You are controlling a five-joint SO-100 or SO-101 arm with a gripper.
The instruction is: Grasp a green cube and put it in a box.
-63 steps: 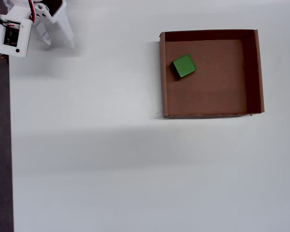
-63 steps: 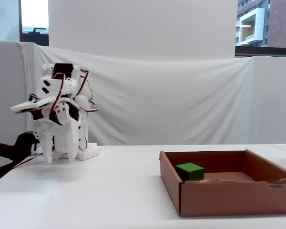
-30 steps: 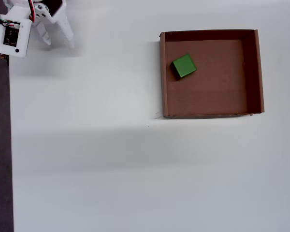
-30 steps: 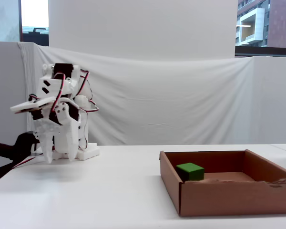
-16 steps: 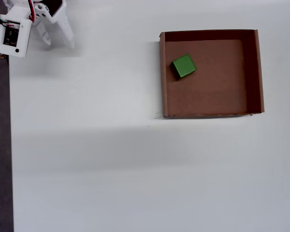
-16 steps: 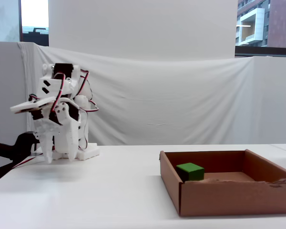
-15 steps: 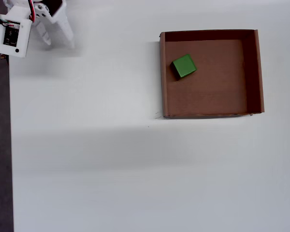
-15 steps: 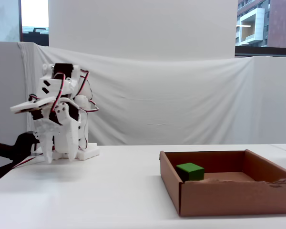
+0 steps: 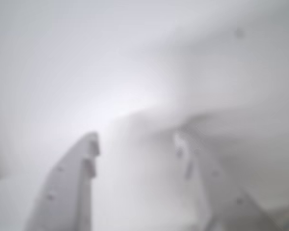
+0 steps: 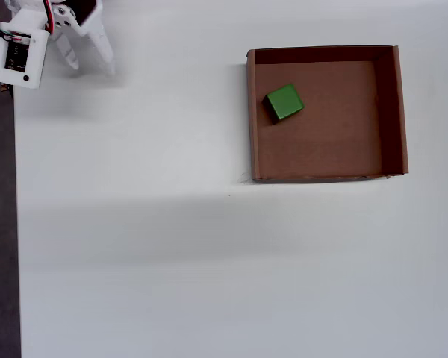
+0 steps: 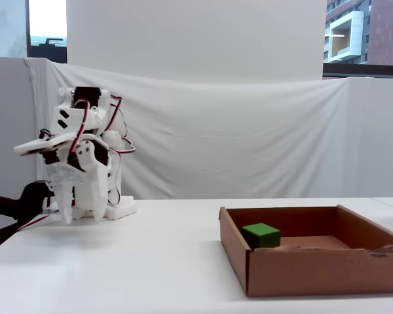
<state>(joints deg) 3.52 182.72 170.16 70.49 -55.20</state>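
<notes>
The gripper (image 10: 87,58) is hanging empty with its jaws spread, tips pointing down just above the table (image 10: 134,246). Well away from it, across bare tabletop, the green cube (image 10: 284,102) is sitting inside the box (image 10: 401,112), close to the wall nearest the gripper. Little seems left to go wrong; a needless reach back could nudge the low cardboard wall or knock the cube out.

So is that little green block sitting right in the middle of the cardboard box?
No, in the overhead view the green cube sits near the box's left wall, toward its upper-left corner.
</notes>
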